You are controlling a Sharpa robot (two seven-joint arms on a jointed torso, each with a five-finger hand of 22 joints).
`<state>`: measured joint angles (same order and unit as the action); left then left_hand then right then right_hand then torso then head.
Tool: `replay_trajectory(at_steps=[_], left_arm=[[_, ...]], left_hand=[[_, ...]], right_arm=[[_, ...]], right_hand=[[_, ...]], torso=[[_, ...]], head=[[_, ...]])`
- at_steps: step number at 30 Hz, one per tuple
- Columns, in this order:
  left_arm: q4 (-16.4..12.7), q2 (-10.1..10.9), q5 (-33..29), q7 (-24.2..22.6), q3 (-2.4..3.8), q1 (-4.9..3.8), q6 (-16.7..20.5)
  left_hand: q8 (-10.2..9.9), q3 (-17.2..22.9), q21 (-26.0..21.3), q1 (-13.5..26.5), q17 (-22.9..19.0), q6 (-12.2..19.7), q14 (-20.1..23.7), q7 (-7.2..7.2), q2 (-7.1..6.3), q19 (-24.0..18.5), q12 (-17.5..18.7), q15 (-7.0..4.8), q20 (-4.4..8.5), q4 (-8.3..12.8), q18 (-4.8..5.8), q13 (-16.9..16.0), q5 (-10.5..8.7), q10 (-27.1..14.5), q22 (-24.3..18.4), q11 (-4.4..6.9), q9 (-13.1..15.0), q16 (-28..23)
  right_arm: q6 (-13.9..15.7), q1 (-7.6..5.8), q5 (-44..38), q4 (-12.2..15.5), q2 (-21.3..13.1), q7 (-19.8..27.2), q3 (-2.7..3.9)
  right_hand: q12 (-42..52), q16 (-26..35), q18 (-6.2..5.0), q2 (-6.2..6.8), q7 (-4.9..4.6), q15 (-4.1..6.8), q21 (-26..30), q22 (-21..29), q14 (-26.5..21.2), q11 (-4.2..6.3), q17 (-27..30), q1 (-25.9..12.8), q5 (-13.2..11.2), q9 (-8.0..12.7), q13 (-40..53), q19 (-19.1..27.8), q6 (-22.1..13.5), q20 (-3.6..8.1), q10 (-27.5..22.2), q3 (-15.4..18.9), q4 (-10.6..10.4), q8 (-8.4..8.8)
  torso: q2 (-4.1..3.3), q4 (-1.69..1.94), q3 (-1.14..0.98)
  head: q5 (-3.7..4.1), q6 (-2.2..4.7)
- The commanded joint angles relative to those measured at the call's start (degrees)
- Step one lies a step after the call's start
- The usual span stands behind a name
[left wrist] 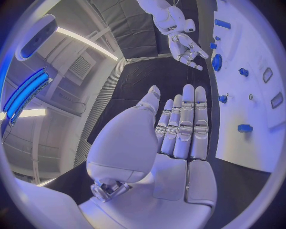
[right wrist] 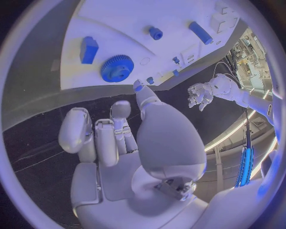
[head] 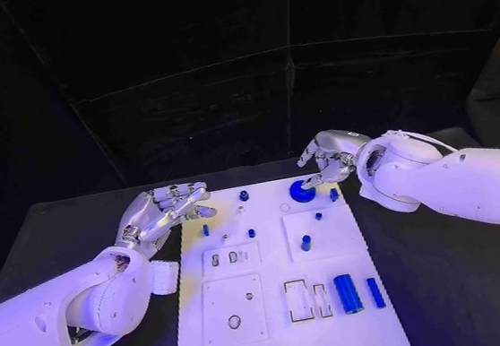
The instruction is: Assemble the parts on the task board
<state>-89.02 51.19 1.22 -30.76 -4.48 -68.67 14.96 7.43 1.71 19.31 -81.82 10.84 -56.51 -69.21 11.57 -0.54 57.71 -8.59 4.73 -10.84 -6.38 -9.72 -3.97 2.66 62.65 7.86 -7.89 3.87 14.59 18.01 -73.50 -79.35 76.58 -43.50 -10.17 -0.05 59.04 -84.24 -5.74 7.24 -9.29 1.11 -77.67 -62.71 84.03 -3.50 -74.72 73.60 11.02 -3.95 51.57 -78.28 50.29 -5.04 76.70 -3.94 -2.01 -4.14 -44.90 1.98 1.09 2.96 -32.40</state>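
The white task board point(head: 283, 322) lies in the middle of the table with several small blue parts on it. A blue gear point(head: 302, 191) sits near its far edge, also in the right wrist view as the gear point(right wrist: 117, 68) next to a blue block point(right wrist: 88, 49). My right hand point(head: 330, 159) hovers just beyond and to the right of the gear, fingers bent downward, holding nothing. My left hand point(head: 167, 210) is at the board's far left corner, its fingers point(left wrist: 185, 126) partly curled and empty.
A large blue cylinder point(head: 348, 293) and a blue bar point(head: 377, 293) lie at the board's near right, beside rectangular slots point(head: 299, 299). Small blue pegs point(head: 244, 196) stand across the far half. Black table point(head: 453, 283) surrounds the board.
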Motion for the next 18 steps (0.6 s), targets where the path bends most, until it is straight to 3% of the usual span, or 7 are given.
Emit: replay_trajectory(at_steps=[1,6,8,18], left_arm=[[0.10,-0.17,0.22,-0.10,0.04,-0.07,-0.95],[0.39,-0.45,0.22,-0.06,0.03,-0.07,-1.07],[0.49,-0.53,0.22,-0.05,0.03,-0.07,-1.08],[0.77,-0.79,0.22,0.00,0.03,-0.06,-1.19]], left_hand=[[-0.18,-0.01,-0.37,-0.19,0.11,-0.08,0.08,0.28,0.54,0.03,0.25,0.10,-0.27,0.42,-0.71,0.10,0.12,0.09,-0.08,-0.33,-0.08,-0.25],[-0.18,-0.01,-0.37,-0.19,0.11,-0.08,0.08,0.28,0.54,0.03,0.25,0.10,-0.27,0.42,-0.71,0.10,0.12,0.09,-0.08,-0.33,-0.08,-0.25],[-0.18,-0.01,-0.37,-0.19,0.11,-0.08,0.08,0.28,0.54,0.03,0.25,0.10,-0.27,0.42,-0.71,0.10,0.12,0.09,-0.08,-0.33,-0.08,-0.25],[-0.18,-0.01,-0.37,-0.19,0.11,-0.08,0.08,0.28,0.54,0.03,0.25,0.10,-0.27,0.42,-0.71,0.10,0.12,0.09,-0.08,-0.33,-0.08,-0.25]], right_arm=[[-5.62,-0.13,3.59,0.45,-0.26,-3.30,0.09],[-7.55,-0.12,2.66,-0.34,0.43,-4.15,0.09],[-8.22,-0.11,2.16,-0.73,0.87,-4.31,0.09],[-8.84,-0.06,0.22,-2.12,2.42,-4.56,0.07]], right_hand=[[6.59,-0.99,0.78,0.10,-0.18,-0.60,-0.81,-1.36,3.93,-0.48,-3.12,1.47,0.19,0.02,7.89,-0.47,-0.82,-0.35,0.39,1.64,-2.45,-0.03],[11.47,-1.70,0.91,0.24,-0.42,-0.97,-1.47,-2.38,4.04,-0.91,-4.49,3.58,0.19,-0.03,14.27,-0.61,-1.08,-0.78,1.12,2.80,-5.62,-0.38],[13.07,-1.90,0.96,0.22,-0.47,-1.05,-1.67,-2.70,4.09,-1.01,-4.92,4.12,0.35,-0.04,16.30,-0.68,-1.14,-0.87,1.78,2.97,-6.29,-0.45],[20.80,-2.43,1.18,-0.74,-0.47,-1.20,-2.51,-4.09,4.23,-1.11,-6.01,5.68,1.68,-0.15,25.77,-1.14,-0.32,-1.05,5.97,3.08,-7.21,-1.20]], torso=[[-0.07,0.05,0.00],[-0.12,0.12,-0.06],[-0.11,0.15,0.01],[-0.08,0.13,0.03]], head=[[0.32,0.06],[0.42,-0.11],[0.48,-0.21],[0.50,-0.44]])
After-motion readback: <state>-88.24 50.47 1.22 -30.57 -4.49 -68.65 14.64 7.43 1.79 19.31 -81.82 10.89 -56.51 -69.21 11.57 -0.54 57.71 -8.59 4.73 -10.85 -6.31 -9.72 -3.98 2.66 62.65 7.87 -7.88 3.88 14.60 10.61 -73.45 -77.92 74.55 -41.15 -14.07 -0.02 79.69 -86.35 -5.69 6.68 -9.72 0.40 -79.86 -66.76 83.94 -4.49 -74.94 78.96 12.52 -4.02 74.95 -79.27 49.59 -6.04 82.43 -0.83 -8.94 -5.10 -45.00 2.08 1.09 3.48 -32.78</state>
